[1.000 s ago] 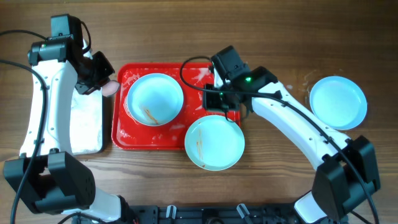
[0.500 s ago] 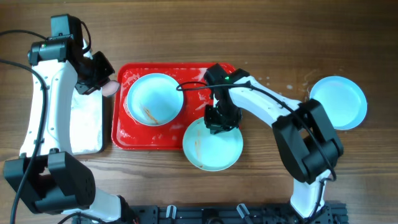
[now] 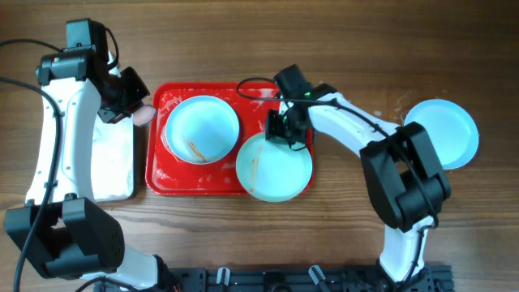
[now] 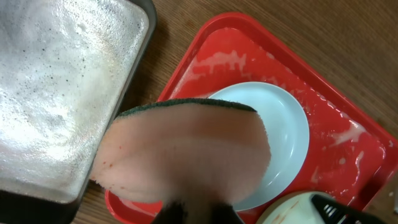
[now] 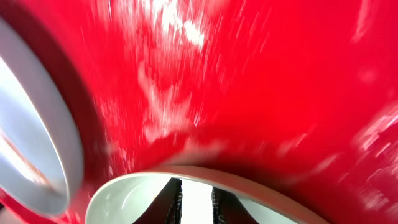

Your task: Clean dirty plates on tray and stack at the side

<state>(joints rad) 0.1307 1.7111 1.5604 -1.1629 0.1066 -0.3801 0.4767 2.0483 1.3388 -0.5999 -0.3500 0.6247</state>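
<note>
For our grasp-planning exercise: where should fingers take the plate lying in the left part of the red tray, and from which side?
Its raised rim, one finger inside, one outside: the plate lies flat and looks too wide to span. Come from above at the far right of the rim, where bare tray leaves room; the tray wall crowds its left, the second plate its near right.

The right gripper [image 3: 288,136] meets the rim of a plate [image 3: 274,170] overhanging the lower right corner of the red tray [image 3: 158,178], beside another plate [image 3: 201,128].
</note>
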